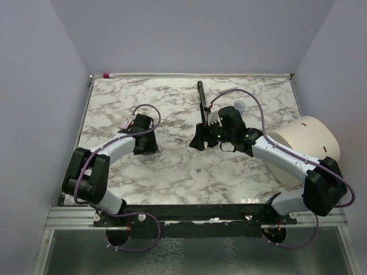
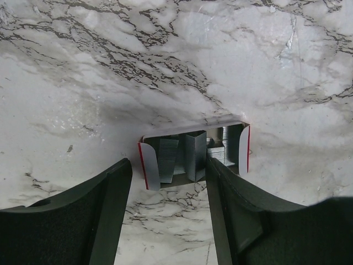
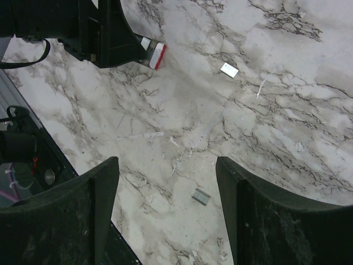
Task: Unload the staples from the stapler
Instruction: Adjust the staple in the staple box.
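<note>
The stapler [image 1: 201, 100] is a long thin black bar lying on the marble at the back centre, running front to back. My right gripper [image 1: 199, 141] hovers just in front of its near end, open and empty [image 3: 165, 165]. A short ridged strip of staples [image 3: 201, 196] lies on the marble between its fingers, with pale loose specks [image 3: 172, 141] farther out. My left gripper [image 1: 145, 149] is open and empty [image 2: 168, 165] over the left middle of the table. Just ahead of its fingertips lies a small open white box with red edges [image 2: 193, 154] holding staple strips.
A large cream cylinder [image 1: 307, 146] stands at the right edge beside the right arm. A small clear cap [image 1: 239, 106] lies right of the stapler. A pink-tipped pen [image 1: 107, 75] lies at the back left corner. A small white piece [image 3: 229, 69] lies on the marble. Walls enclose three sides.
</note>
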Robot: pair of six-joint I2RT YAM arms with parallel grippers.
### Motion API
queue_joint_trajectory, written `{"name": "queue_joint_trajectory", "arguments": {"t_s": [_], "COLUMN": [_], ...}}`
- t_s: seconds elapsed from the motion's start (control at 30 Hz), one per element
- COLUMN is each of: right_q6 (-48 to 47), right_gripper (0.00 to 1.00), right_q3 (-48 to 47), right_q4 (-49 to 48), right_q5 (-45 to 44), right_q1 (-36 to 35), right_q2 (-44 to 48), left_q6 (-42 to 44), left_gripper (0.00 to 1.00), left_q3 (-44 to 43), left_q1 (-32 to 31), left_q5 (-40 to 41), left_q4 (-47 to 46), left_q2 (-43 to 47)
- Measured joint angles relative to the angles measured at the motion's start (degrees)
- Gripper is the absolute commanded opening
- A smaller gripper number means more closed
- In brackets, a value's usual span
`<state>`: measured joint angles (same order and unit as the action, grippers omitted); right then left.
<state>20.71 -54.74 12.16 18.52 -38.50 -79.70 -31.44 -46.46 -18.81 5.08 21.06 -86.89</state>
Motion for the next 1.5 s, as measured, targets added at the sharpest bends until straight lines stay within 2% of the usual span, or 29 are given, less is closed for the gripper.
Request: {"name": "queue_joint_trajectory", "arguments": {"t_s": [0.2,0.37,0.8,0.9,0.97,1.2,1.5], "right_q6": [0.0,0.0,0.0,0.0,0.0,0.0,0.0], "right_gripper": [0.7,0.7,0.7,0.7,0.7,0.7,0.7], "right_q3": [0.0,0.0,0.0,0.1,0.2,0.3,0.6], "right_q4": [0.0,0.0,0.0,0.0,0.0,0.2,0.2], "right_q5": [0.0,0.0,0.0,0.0,0.0,0.0,0.0], "right_q1": [0.0,0.0,0.0,0.0,0.0,0.0,0.0], "right_q2": [0.0,0.0,0.0,0.0,0.0,0.0,0.0], "left_q6": [0.1,0.1,-0.3,-0.4,-0.4,-0.4,-0.3], "left_gripper": [0.54,0.54,0.63,0.62,0.58,0.54,0.57], "left_q3": [0.0,0.0,2.3,2.6,2.5,2.5,2.2], "left_q1": [0.0,0.0,0.0,0.0,0.0,0.0,0.0], "left_q5": [0.0,0.0,-0.2,-0.2,-0.2,-0.2,-0.2], "left_q4": [0.0,-0.1,-2.4,-3.0,-3.1,-3.0,-3.1], "left_q2": [-0.1,-0.1,5.5,6.3,6.0,3.6,2.1]}}
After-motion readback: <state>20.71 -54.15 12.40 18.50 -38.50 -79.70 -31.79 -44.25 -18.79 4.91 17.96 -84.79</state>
